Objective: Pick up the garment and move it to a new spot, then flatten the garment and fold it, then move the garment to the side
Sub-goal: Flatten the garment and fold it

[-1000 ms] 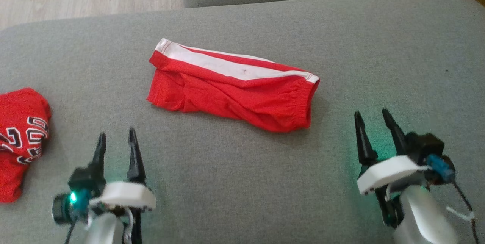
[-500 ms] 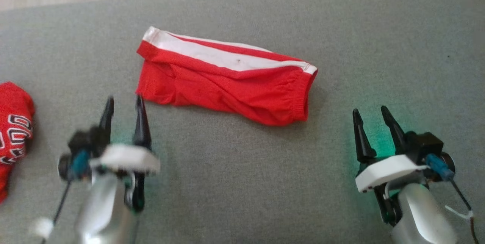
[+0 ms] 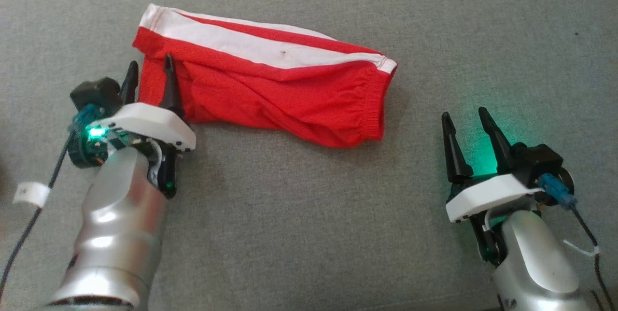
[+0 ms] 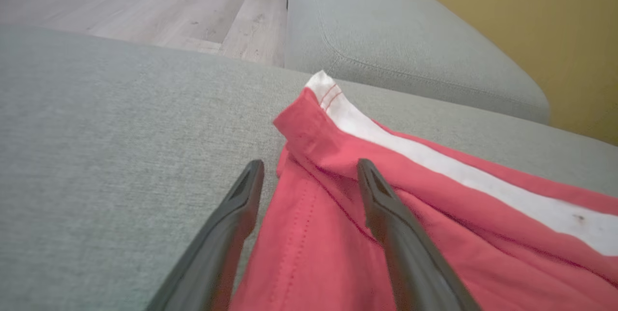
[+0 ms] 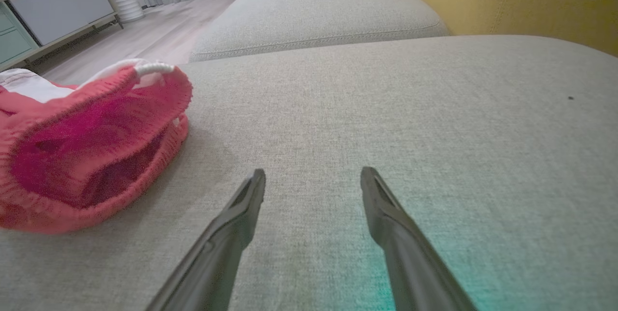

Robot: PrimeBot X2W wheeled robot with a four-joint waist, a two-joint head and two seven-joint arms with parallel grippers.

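The garment [image 3: 270, 89] is a pair of red shorts with a white side stripe, lying folded on the grey sofa cushion [image 3: 309, 233]. My left gripper [image 3: 149, 65] is open at its left end: one finger lies over the red fabric, the other just off the hem. In the left wrist view the garment [image 4: 434, 214] runs between and beyond the fingers of the left gripper [image 4: 309, 166]. My right gripper [image 3: 463, 114] is open over bare cushion, right of the elastic waistband. The right wrist view has the waistband opening of the garment [image 5: 87, 151] to the left of the open right gripper [image 5: 313, 172].
A second grey cushion [image 4: 386, 55] lies beyond the garment, with a yellow part of the sofa behind it. Wooden floor [image 4: 145, 2] lies past the cushion's far edge. A cabinet [image 5: 53, 11] stands across the room.
The head camera has tilted down, so the floor and the other red cloth have left the picture. My left gripper has reached forward to the garment's left end. The right gripper stays put.
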